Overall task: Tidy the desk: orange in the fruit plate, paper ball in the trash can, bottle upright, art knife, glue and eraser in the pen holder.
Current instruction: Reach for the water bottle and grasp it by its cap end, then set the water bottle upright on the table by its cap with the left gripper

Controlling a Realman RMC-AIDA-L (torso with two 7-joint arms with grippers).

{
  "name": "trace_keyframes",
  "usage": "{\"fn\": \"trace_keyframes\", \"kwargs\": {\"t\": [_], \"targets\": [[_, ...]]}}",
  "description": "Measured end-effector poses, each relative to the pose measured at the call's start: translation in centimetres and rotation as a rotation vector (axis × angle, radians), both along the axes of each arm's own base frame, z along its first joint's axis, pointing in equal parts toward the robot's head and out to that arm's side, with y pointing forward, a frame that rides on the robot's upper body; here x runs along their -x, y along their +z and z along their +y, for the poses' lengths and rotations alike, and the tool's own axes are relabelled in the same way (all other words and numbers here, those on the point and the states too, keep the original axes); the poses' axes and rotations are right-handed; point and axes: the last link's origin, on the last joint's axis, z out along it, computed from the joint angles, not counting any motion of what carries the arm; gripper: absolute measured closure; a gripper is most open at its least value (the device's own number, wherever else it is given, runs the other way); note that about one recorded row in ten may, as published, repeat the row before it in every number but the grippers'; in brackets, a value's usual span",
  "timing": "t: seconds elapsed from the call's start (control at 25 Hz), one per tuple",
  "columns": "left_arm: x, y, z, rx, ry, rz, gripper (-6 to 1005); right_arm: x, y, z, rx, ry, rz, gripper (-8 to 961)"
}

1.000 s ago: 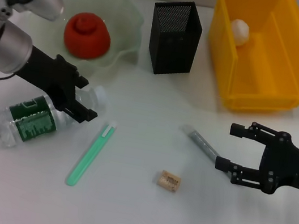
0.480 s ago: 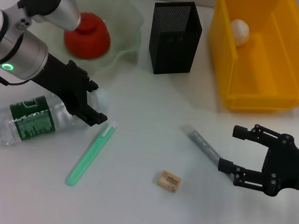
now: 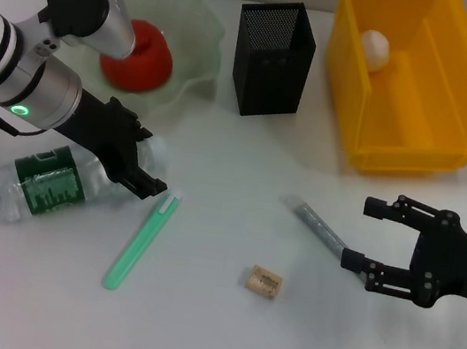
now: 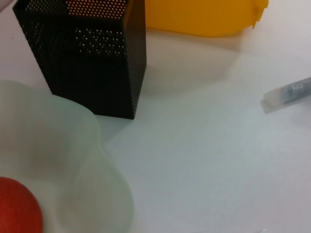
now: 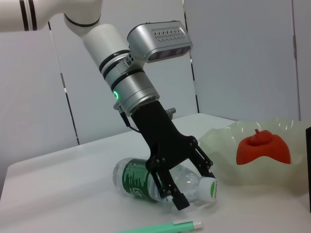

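the bottle [image 3: 62, 182] lies on its side below the fruit plate [image 3: 196, 21]. our left gripper [image 3: 140, 168], jaws spread, straddles its neck; we should clamp squarely there, then swing it upright. the right gripper [image 3: 371, 238] waits released, well apart.

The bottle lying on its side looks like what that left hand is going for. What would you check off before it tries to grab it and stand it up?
1. Left hand open and straddling the bottle near its capped end: ok, one finger shows on each side in the right wrist view.
2. Bottle cap on: ok, white cap in place.
3. Bottle still lying down: ok, not yet upright.
4. Green stick clear of the fingers: cannot tell, its tip lies very close.
5. Fruit plate out of the way: cannot tell, its rim is near.
6. Right hand apart from the work: ok, open across the desk.
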Motion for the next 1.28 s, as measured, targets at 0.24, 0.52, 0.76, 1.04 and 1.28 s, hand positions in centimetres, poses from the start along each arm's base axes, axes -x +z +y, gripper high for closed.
{"fn": "trace_keyframes", "kwargs": {"t": [0.24,0.52,0.76,1.04,1.28], "targets": [[0.0,0.0,0.0,0.002,-0.004,0.008,228,-0.1,0.0,-0.2,0.001,-0.003,0.002,144],[-0.2,-0.5,0.1,0.002,-0.038,0.039,411,-0.2,0.1,-0.3,0.0,-0.009,0.002,144],[-0.6,-0.3,0.0,0.01,-0.049,0.033,529,-0.3,0.1,-0.4,0.0,-0.011,0.003,144],[-2.3,1.4,-1.1,0.021,-0.072,-0.089,548,-0.3,0.0,-0.5,0.004,-0.011,0.007,144],[-2.9,3.6,-1.9,-0.02,-0.089,-0.184,548,-0.1,0.1,-0.8,0.011,0.003,0.021,144]]}}
